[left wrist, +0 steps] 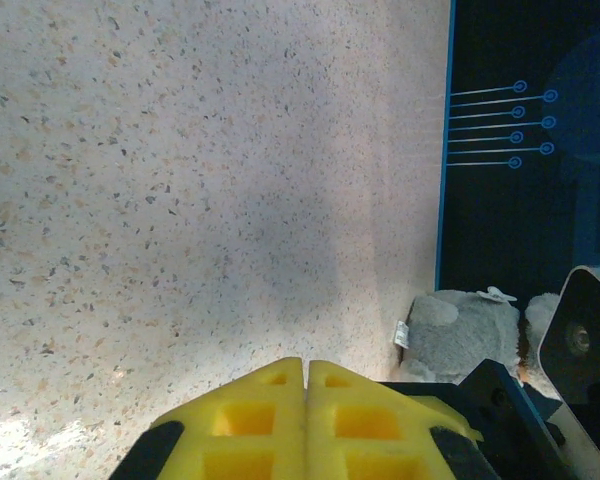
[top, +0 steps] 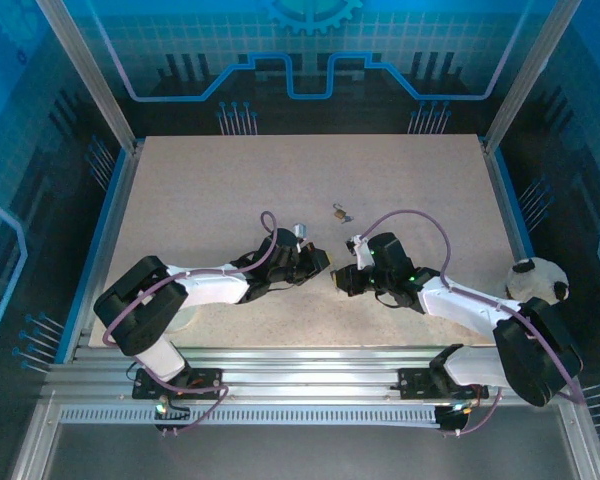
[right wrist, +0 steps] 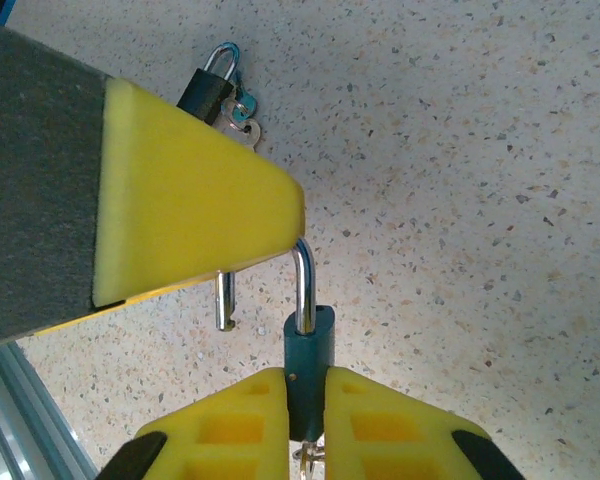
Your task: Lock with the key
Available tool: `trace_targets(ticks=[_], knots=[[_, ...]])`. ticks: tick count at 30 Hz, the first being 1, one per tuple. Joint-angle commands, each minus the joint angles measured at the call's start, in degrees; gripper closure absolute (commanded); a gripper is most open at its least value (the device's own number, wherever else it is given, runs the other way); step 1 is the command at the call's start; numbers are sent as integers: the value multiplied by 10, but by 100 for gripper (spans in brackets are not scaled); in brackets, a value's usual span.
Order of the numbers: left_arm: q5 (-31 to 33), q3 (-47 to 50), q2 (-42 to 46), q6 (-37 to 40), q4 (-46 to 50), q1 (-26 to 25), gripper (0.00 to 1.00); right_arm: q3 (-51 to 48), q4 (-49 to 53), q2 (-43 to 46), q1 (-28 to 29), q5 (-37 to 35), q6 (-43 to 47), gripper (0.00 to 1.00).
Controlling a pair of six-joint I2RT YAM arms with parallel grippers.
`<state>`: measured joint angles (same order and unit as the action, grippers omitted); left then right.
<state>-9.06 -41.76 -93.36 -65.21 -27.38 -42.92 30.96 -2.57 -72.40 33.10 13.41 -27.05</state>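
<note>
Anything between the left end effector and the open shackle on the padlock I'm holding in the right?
Nothing visible. The left end effector has a finger against the shackle of the padlock in the right end effector. A second padlock lies apart on the table.

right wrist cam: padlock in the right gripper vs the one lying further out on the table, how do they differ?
Pose: the held padlock is clamped by its body in the right gripper; the loose padlock lies on the table, untouched.
Shackle: the held padlock's is open, one leg hanging free of the body; the loose padlock's looks closed.
Colour: the held padlock's body is dark teal, the loose padlock's black.
Shared: both are small, with metal shackles.
</note>
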Motion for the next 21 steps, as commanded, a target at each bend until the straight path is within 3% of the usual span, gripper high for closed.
trace_targets(ticks=[1, 9, 21], knots=[[-20, 0, 29, 17, -6, -8, 100, 6, -14, -7, 4, -6, -4, 91], [-20, 10, 44, 25, -5, -7, 100, 1, -31, 0, 2, 14, -5, 100], [-26, 56, 77, 30, -36, 8, 100, -12, -53, 30, 3, 60, 3, 100]])
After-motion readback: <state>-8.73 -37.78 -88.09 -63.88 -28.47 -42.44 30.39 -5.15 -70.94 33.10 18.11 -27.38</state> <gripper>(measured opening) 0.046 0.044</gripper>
